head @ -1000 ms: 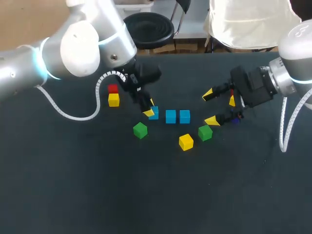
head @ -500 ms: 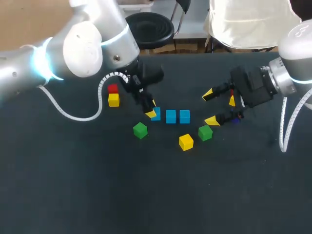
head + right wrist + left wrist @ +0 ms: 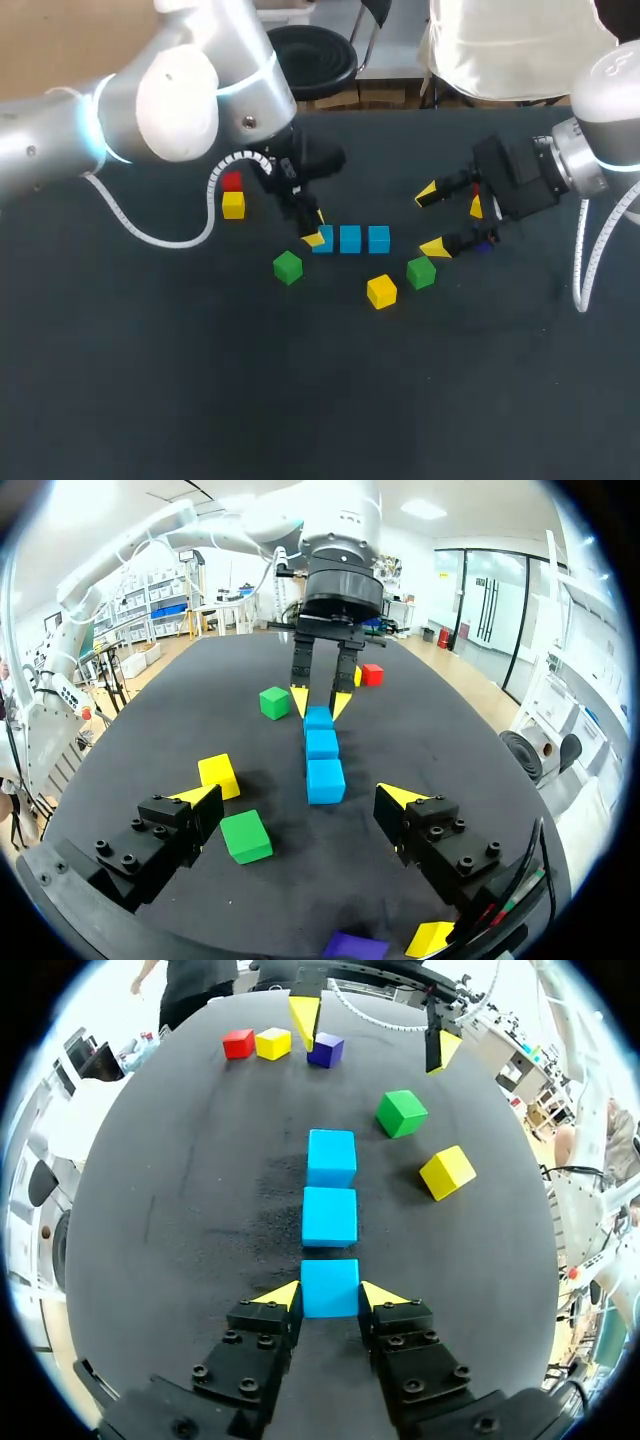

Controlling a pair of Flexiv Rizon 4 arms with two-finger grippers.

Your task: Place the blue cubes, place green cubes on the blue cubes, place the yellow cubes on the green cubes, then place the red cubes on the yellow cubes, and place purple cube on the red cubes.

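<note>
My left claw [image 3: 330, 1295] clamped the nearest blue cube [image 3: 330, 1287] from both sides, in line just behind the middle blue cube [image 3: 329, 1216] and far blue cube [image 3: 331, 1157], apparently finishing the base row. Beyond, my right claw [image 3: 432, 220] hung open and empty beside a loose green cube [image 3: 401, 1113].

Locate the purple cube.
Left wrist view: the purple cube lies beyond the blue row, on the robot's right side, under the right hand, beside a yellow cube.
</note>
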